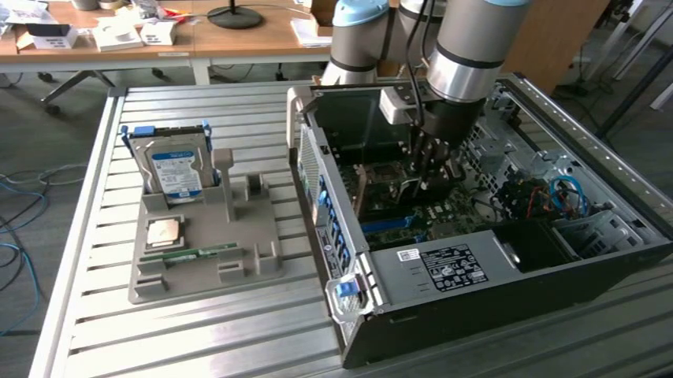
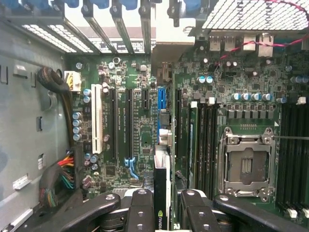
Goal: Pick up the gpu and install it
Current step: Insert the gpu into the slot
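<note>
One gpu [image 2: 161,193], one hard drive [image 1: 173,169], one memory stick [image 1: 189,255], one computer case [image 1: 442,315]

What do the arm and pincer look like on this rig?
The arm is thick silver-grey tubing with pale blue joint caps and a black wrist section. Black cables run down it, past a small white box. The pincer has black, rounded link fingers with round bolt heads.
</note>
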Available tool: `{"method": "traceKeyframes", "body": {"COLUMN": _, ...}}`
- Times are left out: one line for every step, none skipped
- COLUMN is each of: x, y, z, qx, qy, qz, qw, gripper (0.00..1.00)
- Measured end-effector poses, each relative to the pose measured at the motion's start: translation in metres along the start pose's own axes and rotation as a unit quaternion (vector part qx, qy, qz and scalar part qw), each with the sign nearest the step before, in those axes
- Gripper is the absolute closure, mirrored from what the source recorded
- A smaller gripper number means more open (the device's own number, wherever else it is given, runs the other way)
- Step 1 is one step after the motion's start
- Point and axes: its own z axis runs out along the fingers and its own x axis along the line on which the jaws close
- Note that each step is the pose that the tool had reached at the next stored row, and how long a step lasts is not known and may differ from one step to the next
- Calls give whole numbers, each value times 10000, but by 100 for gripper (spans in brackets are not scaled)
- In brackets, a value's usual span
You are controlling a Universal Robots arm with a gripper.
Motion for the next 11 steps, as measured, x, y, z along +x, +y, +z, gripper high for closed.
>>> {"method": "traceKeyframes", "body": {"x": 0, "y": 16, "z": 1, "qx": 1, "qy": -1, "qz": -1, "qw": 10000, "gripper": 74}}
{"method": "traceKeyframes", "body": {"x": 1, "y": 31, "z": 1, "qx": 2, "qy": -1, "qz": -1, "qw": 10000, "gripper": 74}}
{"method": "traceKeyframes", "body": {"x": 1, "y": 42, "z": 1, "qx": 2, "qy": 0, "qz": -1, "qw": 10000, "gripper": 74}}
{"method": "traceKeyframes", "body": {"x": 1, "y": 49, "z": 2, "qx": 2, "qy": 0, "qz": -1, "qw": 10000, "gripper": 74}}
{"method": "traceKeyframes", "body": {"x": 2, "y": 50, "z": 4, "qx": 2, "qy": 1, "qz": -1, "qw": 10000, "gripper": 74}}
{"method": "traceKeyframes", "body": {"x": 2, "y": 50, "z": 5, "qx": 2, "qy": 1, "qz": -2, "qw": 10000, "gripper": 74}}
{"method": "traceKeyframes", "body": {"x": 7, "y": 50, "z": 6, "qx": 2, "qy": 0, "qz": -2, "qw": 10000, "gripper": 74}}
{"method": "traceKeyframes", "body": {"x": 14, "y": 50, "z": 7, "qx": 2, "qy": 0, "qz": -2, "qw": 10000, "gripper": 74}}
{"method": "traceKeyframes", "body": {"x": 23, "y": 50, "z": 7, "qx": 2, "qy": 0, "qz": -1, "qw": 10000, "gripper": 74}}
{"method": "traceKeyframes", "body": {"x": 31, "y": 50, "z": 6, "qx": 2, "qy": 1, "qz": -2, "qw": 10000, "gripper": 74}}
{"method": "traceKeyframes", "body": {"x": 32, "y": 50, "z": 7, "qx": 2, "qy": 0, "qz": -1, "qw": 10000, "gripper": 74}}
